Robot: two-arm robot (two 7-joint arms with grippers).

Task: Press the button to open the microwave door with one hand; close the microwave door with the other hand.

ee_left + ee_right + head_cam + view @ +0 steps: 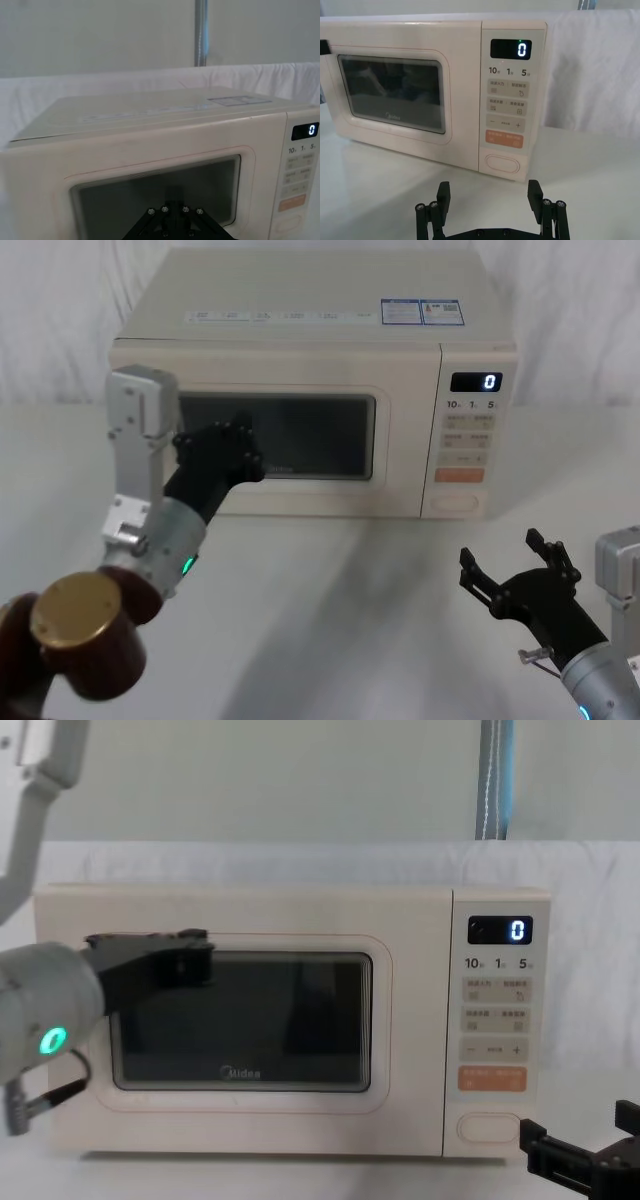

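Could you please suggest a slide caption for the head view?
Left tool at the shut microwave door; right tool open, short of the button.

Staged lab or test setup, not home kitchen; lone microwave [310, 390] on bare white table [330, 620]; white cloth backdrop [595, 70] draped behind; plain grey wall [280, 780]; metal pole [201, 32] standing behind cloth.

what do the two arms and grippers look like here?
Both grippers, left gripper and right gripper, are black and angular with bolted finger links. Grey cylindrical wrist segments each carry a small green light. The left arm adds a white-silver bracket, a brass-coloured disc cap on dark maroon joints, and a thin cable.
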